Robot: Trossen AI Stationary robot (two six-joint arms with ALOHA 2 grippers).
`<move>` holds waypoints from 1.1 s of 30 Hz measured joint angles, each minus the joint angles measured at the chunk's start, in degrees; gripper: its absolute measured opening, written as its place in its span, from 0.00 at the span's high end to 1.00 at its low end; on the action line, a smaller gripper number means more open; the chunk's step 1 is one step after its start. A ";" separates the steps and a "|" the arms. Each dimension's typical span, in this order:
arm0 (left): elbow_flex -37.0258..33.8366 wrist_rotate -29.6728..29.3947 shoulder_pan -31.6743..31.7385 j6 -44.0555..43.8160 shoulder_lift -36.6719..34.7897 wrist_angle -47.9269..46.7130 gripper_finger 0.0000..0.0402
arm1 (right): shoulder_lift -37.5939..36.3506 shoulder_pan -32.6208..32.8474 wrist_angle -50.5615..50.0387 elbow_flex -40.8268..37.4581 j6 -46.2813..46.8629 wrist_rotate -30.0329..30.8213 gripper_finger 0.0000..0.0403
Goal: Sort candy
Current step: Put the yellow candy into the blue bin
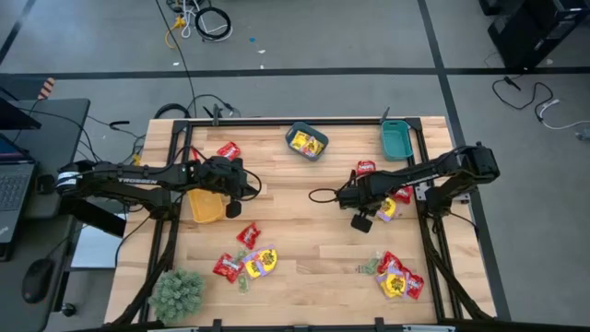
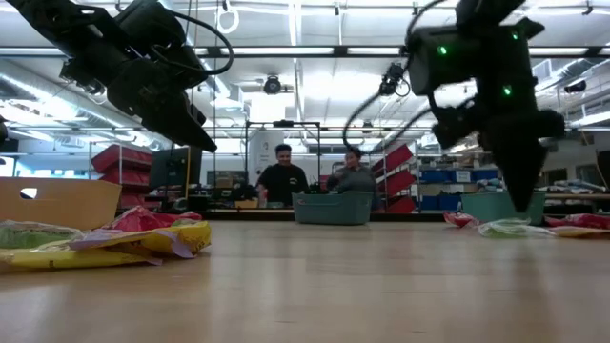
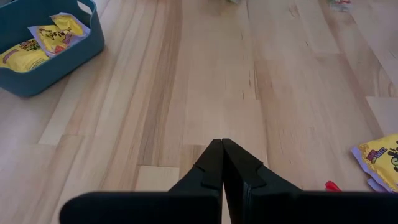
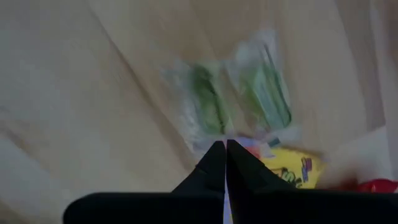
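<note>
My left gripper: fingers pressed together, empty, over bare wooden table. At ten o'clock, teal bin holding yellow packets. At four o'clock, another yellow packet.

Candy lies in clusters on the wood: red packets and yellow packets at the front left, another red-and-yellow heap at the front right, and one red packet at the back left. Yellow ones fill a bin. Pale green pieces in clear wrap lie flat beside a yellow packet.
</note>
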 joint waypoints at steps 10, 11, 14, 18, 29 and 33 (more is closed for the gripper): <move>0.00 -0.02 0.00 -0.07 0.00 -1.33 0.99 | -0.02 6.37 -1.89 -2.60 6.94 -3.01 0.75; 0.00 -0.02 0.00 -0.07 0.00 -1.33 0.99 | -0.02 7.15 -1.89 -3.12 8.07 -2.69 0.70; 0.00 -0.02 0.00 -0.11 0.00 -1.31 0.99 | -0.02 9.10 -2.88 -4.77 10.54 -1.46 0.58; 0.00 -0.02 0.00 -0.11 0.00 -1.25 0.99 | -0.04 10.52 -3.04 -7.65 13.94 0.21 0.50; 0.00 -0.08 0.00 -0.11 0.00 -0.92 0.99 | -0.22 10.93 -0.91 -11.55 16.92 -1.01 0.87; 0.02 -1.44 0.00 -0.74 0.00 0.15 0.99 | -0.15 10.83 -0.50 -11.26 15.33 -2.69 0.97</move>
